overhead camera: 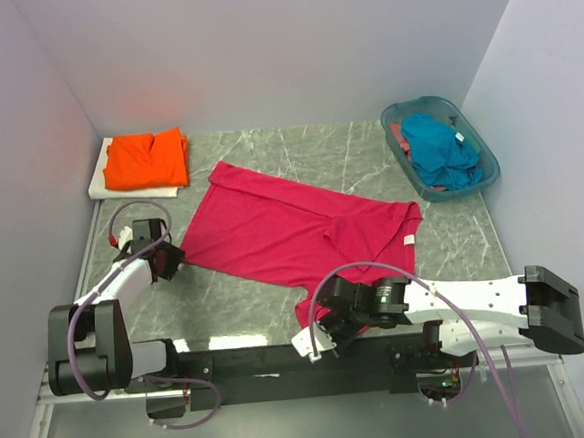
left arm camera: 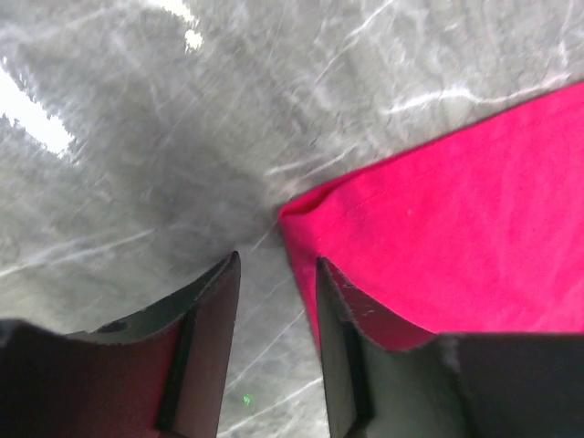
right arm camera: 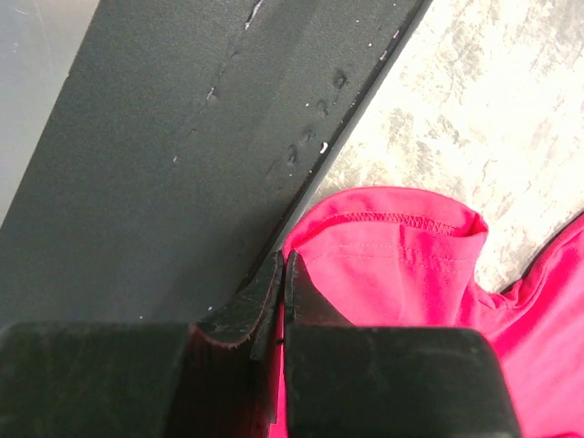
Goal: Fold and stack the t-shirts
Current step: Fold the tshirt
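At the far left corner of the counter [overhead camera: 368,154] the orange t-shirt [overhead camera: 147,159] lies folded on a white pad [overhead camera: 102,184], so the stack looks begun. The step in hand seems to be the first fold of the magenta-red t-shirt [overhead camera: 283,230], which is spread flat across the middle of the counter, its white neck label [overhead camera: 410,241] toward the right. The left hand [left arm camera: 276,265] is down at the shirt's left corner with its fingers partly open and nothing between them. One finger [left arm camera: 342,338] overlaps the cloth's edge; the other is over bare counter. The right hand [right arm camera: 283,274] is closed tight at the edge of the near sleeve [right arm camera: 392,237], beside the black rail [right arm camera: 182,137], apparently with a pinch of cloth. How much it has caught cannot be told. At the far right the teal-blue t-shirt [overhead camera: 438,154] lies crumpled in the teal plastic basket [overhead camera: 496,170]. The next move probably calls for the left hand to slide onto the corner and close. Both hands could then lift together and carry the near edge over evenly, without dragging the shirt askew.
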You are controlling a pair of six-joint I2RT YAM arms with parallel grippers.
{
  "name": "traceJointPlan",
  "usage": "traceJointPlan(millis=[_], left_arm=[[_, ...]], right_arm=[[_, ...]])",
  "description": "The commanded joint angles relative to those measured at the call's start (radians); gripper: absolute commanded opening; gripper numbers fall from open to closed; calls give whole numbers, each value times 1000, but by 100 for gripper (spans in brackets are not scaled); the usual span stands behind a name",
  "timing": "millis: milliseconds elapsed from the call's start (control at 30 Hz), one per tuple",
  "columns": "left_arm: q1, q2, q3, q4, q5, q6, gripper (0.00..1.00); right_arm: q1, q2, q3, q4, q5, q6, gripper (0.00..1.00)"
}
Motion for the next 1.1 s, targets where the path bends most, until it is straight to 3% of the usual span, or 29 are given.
traceJointPlan(millis=[0, 267, 533, 967, 1000, 1033, 1067], left_arm=[[1, 21, 33, 34, -40, 20, 43], [1, 58, 41, 54, -60, 32, 32], [3, 127, 70, 84, -69, 75, 0], [1, -39, 32, 61, -20, 78, 3], [3, -52, 24, 57, -18, 72, 9], [1, -74, 10, 48, -14, 69, 23], [1, -83, 4, 47, -15, 72, 32]], right_arm=[[-10, -24, 33, -12, -31, -12, 0], [-39, -70, 36, -44, -48, -27, 0], [-148, -213, 54, -143, -94, -76, 0], [-211, -285, 62, -170, -128, -62, 0], [-216, -288, 60, -170, -131, -61, 0], [-219, -289, 60, -170, -137, -61, 0], [-221, -289, 59, -169, -138, -61, 0]])
